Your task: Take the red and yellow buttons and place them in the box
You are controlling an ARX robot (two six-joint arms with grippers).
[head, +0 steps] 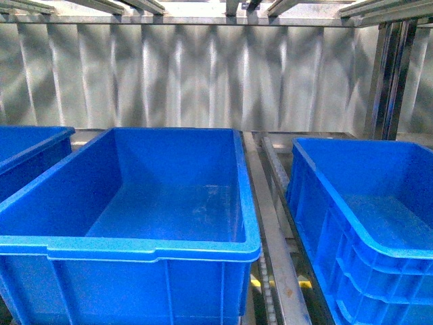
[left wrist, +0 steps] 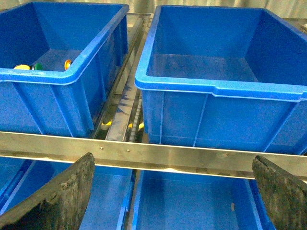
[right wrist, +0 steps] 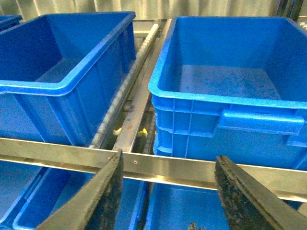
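The left pincer point(left wrist: 172, 162) is held with its fingers wide apart and nothing between them. The right pincer point(right wrist: 169, 158) is likewise spread and empty. Both are stationed short of a steel rail point(left wrist: 201, 154).

A yellow button point(left wrist: 21, 67) is seen ahead of the left pincer, past the rail and off to its left, inside the left bin point(left wrist: 72, 79). A green button point(left wrist: 37, 66) lies just beside it. A third cap point(left wrist: 68, 63) lies near them, too small for red or orange to be told. No button's long axis can be made out.

The box point(left wrist: 216, 88), directly ahead of the left pincer, is judged to be the drop point; no button is seen in it. The left arm is judged nearer the buttons. The next move is judged to be a reach forward, over the bin rim and leftward.
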